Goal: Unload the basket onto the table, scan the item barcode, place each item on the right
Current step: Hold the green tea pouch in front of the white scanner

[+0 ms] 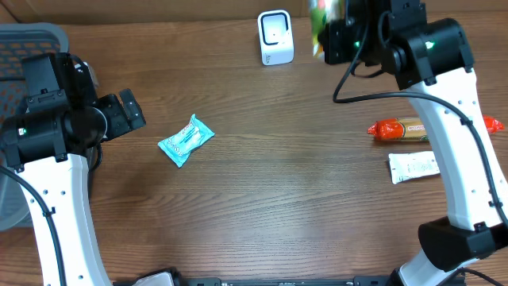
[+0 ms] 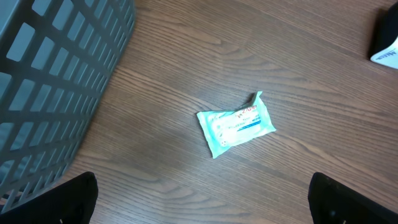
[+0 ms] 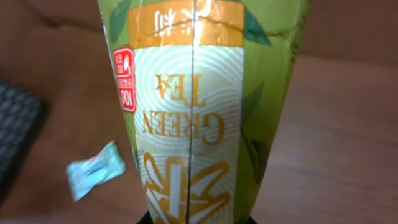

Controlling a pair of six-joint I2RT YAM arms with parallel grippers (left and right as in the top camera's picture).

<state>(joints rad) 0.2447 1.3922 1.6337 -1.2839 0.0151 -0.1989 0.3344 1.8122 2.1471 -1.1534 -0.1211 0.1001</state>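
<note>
My right gripper is shut on a green tea packet and holds it up at the table's far edge, just right of the white scanner. In the right wrist view the packet fills the frame, its seam and "GREEN TEA" print facing the camera, and my gripper clamps its lower end. No barcode shows on that face. My left gripper stands open at the left, above bare wood, its jaws wide apart and empty.
A teal wipe packet lies on the table in front of the left gripper, also in the left wrist view. A grey basket stands at the far left. A red sausage packet and a white packet lie at the right.
</note>
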